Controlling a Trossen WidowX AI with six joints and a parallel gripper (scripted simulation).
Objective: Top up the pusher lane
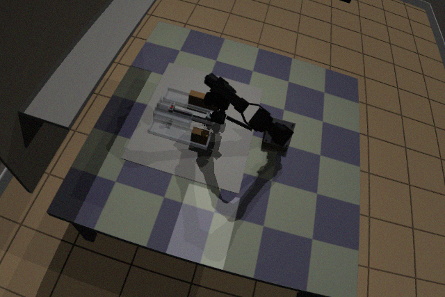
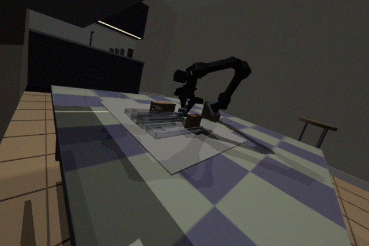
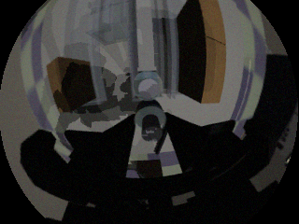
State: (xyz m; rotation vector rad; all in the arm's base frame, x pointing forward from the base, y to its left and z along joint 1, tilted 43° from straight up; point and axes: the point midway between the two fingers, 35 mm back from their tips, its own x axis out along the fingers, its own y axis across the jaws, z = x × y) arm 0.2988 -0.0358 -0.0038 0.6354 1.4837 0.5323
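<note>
Top view: black claw hangs at the clear plastic lane's front, flanked by two brown boxes.
Exterior view: claw low between them.
Wrist view: claw clamped on a small grey-blue round jar; another jar just ahead. Judged light, stiff, slippery; hold its sides.

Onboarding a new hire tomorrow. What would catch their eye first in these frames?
The black arm arching over the checkered table, its hand low at the front of the clear lane rack, shut on a small grey jar. Next, two brown boxes flanking the middle lane: a larger one on the far side, a smaller one nearer.
</note>
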